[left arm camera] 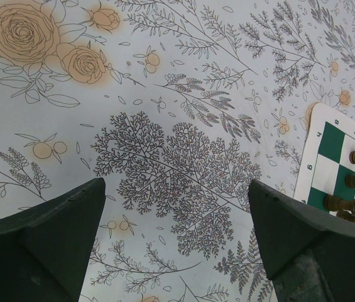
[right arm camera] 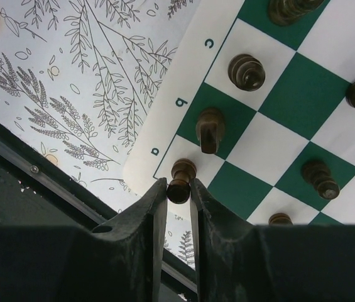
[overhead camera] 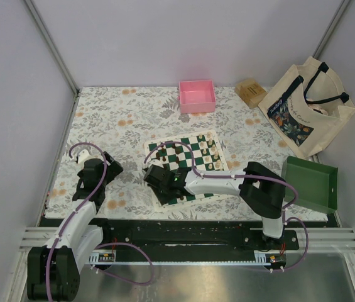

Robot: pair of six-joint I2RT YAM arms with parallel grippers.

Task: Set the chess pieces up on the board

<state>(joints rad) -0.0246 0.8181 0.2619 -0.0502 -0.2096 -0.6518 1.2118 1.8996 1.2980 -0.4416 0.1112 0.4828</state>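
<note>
The board (overhead camera: 176,151), a green and white checked mat, lies mid-table. Dark chess pieces (right arm camera: 210,129) stand in its near-left corner rows, and light pieces (overhead camera: 213,155) stand along its right side. My right gripper (right arm camera: 178,189) is opening around the head of a dark chess piece (right arm camera: 181,178), which stands upright on the white corner square by the letter a. My left gripper (left arm camera: 177,185) hangs open over the flowered cloth, left of the board (left arm camera: 334,141), with nothing between its fingers. That same view shows a few dark pieces (left arm camera: 353,204) at the board's edge.
A pink tray (overhead camera: 196,96) sits at the back, with a small wooden box (overhead camera: 251,92) and a tote bag (overhead camera: 306,107) at the back right. A green tray (overhead camera: 310,184) lies at the right front. The table's black front rail (right arm camera: 32,170) runs in front of the piece at my right gripper.
</note>
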